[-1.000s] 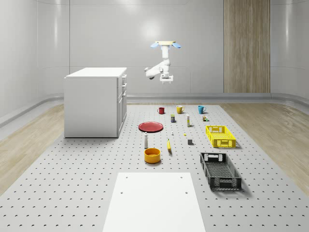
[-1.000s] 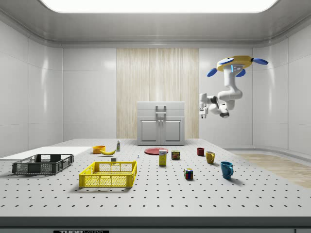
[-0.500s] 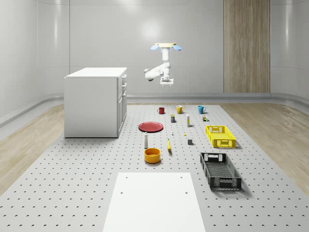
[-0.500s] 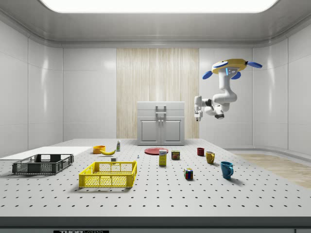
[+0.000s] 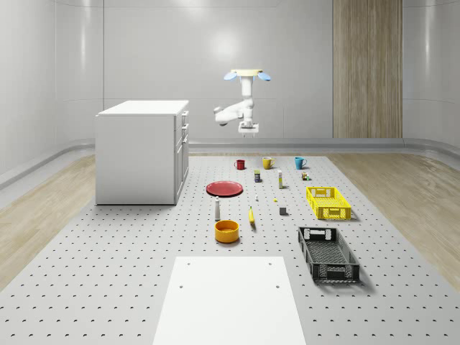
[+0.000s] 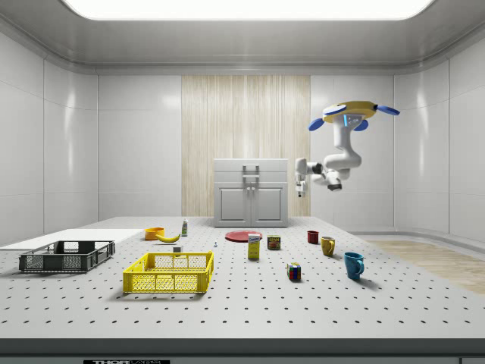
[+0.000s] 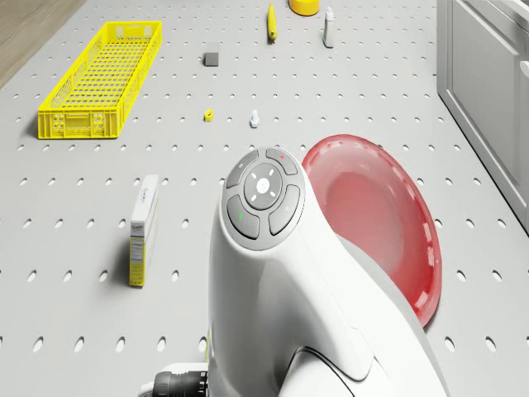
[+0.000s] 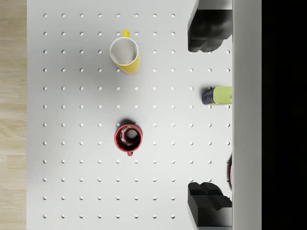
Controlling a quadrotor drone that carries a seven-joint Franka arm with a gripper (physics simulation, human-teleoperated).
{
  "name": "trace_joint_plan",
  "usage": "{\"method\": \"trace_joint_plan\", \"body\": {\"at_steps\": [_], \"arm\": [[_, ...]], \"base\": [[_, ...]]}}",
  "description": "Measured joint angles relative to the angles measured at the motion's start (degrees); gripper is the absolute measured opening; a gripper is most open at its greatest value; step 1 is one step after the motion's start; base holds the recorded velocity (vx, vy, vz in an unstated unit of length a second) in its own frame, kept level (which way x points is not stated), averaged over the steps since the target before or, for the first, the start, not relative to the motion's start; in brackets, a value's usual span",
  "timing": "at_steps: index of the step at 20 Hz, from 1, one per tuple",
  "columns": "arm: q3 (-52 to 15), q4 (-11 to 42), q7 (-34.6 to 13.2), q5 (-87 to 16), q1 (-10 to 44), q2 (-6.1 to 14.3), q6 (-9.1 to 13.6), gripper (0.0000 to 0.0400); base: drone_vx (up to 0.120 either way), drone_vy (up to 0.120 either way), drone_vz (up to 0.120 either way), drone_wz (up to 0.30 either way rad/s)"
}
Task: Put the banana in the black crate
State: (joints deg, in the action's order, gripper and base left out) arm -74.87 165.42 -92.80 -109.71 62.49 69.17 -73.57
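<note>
The yellow banana (image 5: 251, 216) (image 6: 168, 237) (image 7: 270, 18) lies on the perforated table beside an orange bowl (image 5: 226, 231). The black crate (image 5: 305, 248) (image 6: 67, 263) sits nearer the table's front, at the whole-scene view's right. My drone (image 5: 246, 74) (image 6: 347, 115) hovers high over the table's far end, above the mugs. The white arm (image 7: 273, 248) hangs below it, gripper (image 5: 248, 128) (image 6: 301, 186) (image 8: 192, 120) pointing down, open and holding nothing. Below the gripper in the wrist view stand a red mug (image 8: 128, 137) and a yellow mug (image 8: 125, 52).
A white cabinet (image 5: 140, 151) stands at the whole-scene view's left. A red plate (image 5: 225, 188) (image 7: 372, 215), a yellow crate (image 5: 328, 203) (image 7: 99, 83), a blue mug (image 5: 300, 162), a box (image 7: 143, 240), a can (image 8: 218, 95) and small items dot the table. A white sheet (image 5: 230, 298) lies in front.
The drone has dropped a little and shifted toward the side view's left, nearer the table's middle. The arm and open gripper moved with it.
</note>
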Motion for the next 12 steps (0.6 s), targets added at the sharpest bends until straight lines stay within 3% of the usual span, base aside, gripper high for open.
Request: {"method": "trace_joint_plan", "body": {"at_steps": [12], "arm": [[-0.82,-0.20,-0.86,1.51,0.91,3.02,-2.79,0.0400]], "base": [[0.120,0.000,-0.120,0.000]]}}
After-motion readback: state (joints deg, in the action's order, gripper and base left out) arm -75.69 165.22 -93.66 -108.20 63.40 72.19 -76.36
